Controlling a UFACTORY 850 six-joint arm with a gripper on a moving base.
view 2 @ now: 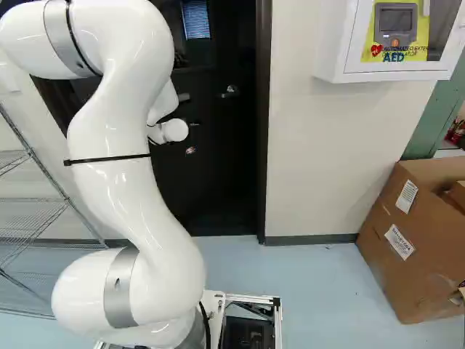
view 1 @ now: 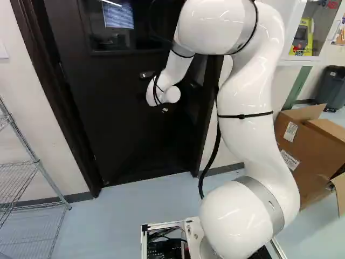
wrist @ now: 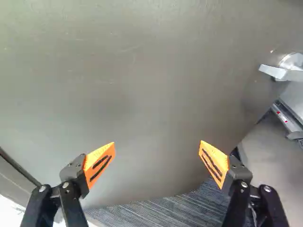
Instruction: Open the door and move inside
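Nearest: moving base (view 1: 191, 229), on the floor in front of the door, w/ the white arm (view 1: 245, 102) rising from it & reaching toward the door. Black cable (view 1: 215, 151) hangs along the arm, also in front of the door.

Cardboard box (view 2: 403, 240), flaps open, on the pale blue floor (view 2: 320, 298), R of the door & nearer than it. Wire rack (view 1: 36, 162) L of the door, by the wall.

Gripper (view 1: 165, 109) is up close to the door, facing it; can't tell from the views if it touches. Fingers spread wide apart, nothing held; mostly the door's face shows btwn & beyond the orange pads (wrist: 100, 163).

The door (wrist: 132, 85) itself: dark, straight ahead of the base, looks ajar, w/ a gap past its edge. Metal lever (wrist: 284, 73) is on the door nr that edge, off to one side of the gripper, not btwn the fingers. More metal hardware (wrist: 286, 118) sits just past the door's edge. Window (view 1: 121, 24) in the door's upper part; dark frame (view 1: 54, 91) around the door.

White defibrillator case (view 2: 352, 69) on the wall R of the door. Green frame (view 2: 436, 109) further R of the door, then a dark bin (view 1: 331, 86) farther off. Striped carpet (wrist: 161, 210) shows past the door's bottom edge.
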